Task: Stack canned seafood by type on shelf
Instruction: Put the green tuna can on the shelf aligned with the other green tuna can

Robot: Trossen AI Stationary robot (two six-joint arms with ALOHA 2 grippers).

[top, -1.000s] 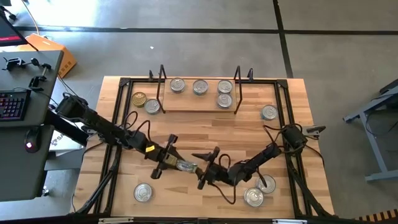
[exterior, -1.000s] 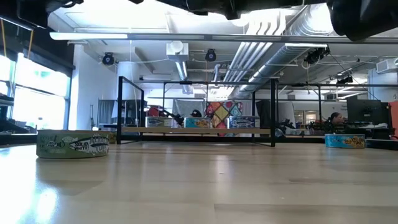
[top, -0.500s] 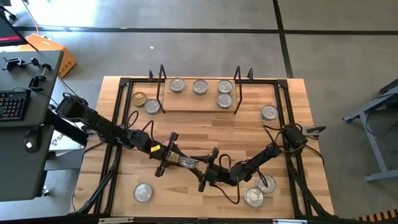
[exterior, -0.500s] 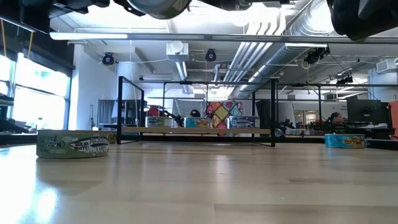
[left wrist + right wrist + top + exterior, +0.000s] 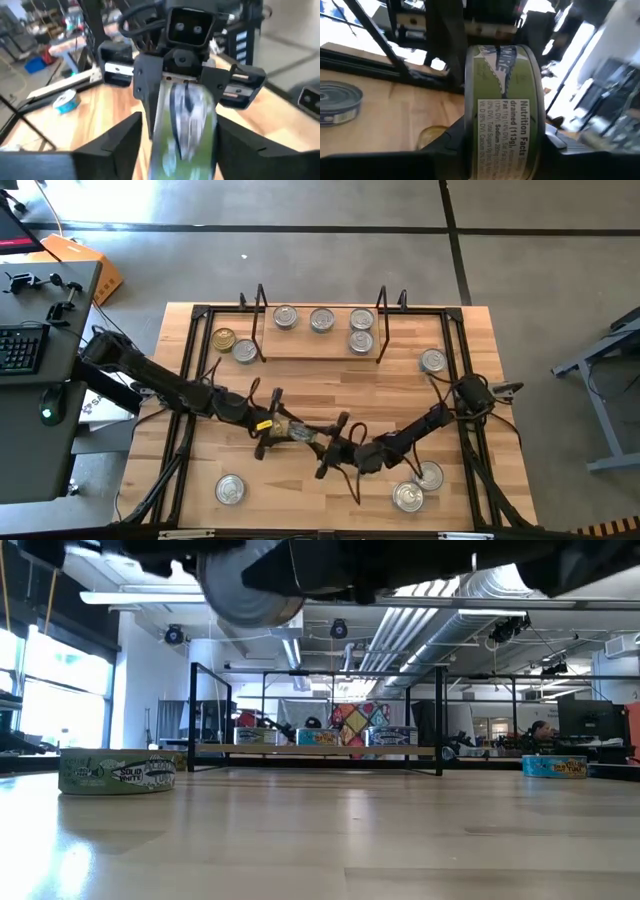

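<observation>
A green-labelled tin (image 5: 300, 435) is up in the air over the table's middle, turned on edge. It also shows in the low view (image 5: 250, 590), the left wrist view (image 5: 185, 125) and the right wrist view (image 5: 502, 115). My left gripper (image 5: 292, 432) reaches it from the left and my right gripper (image 5: 315, 442) from the right, the left opening and the right shut on it, facing each other. The shelf (image 5: 310, 346) stands at the far edge with several silver-lidded tins on its board. My left gripper is letting go of the tin between its two fingers (image 5: 125, 142), one beside each flat face, with the labelled wall (image 5: 182, 145) toward the wrist. It comes level from the table's left. The tin is lifted clear. My right gripper pinches the same tin across its flat faces, fingers (image 5: 447, 145) beside the labelled wall (image 5: 502, 130). It comes level from the table's right, opposite the left gripper.
Loose tins lie around: a gold-lidded one (image 5: 224, 339) and a silver one (image 5: 245, 351) left of the shelf, one right of it (image 5: 432, 360), one near left (image 5: 230, 489), two near right (image 5: 408, 497). A black frame (image 5: 195, 380) borders the tabletop. A desk stands to the left.
My left gripper has carried the tin a little toward the far edge and the right, and the tin has come into the low view from above. My right gripper has stayed close on the tin's other side, following it.
</observation>
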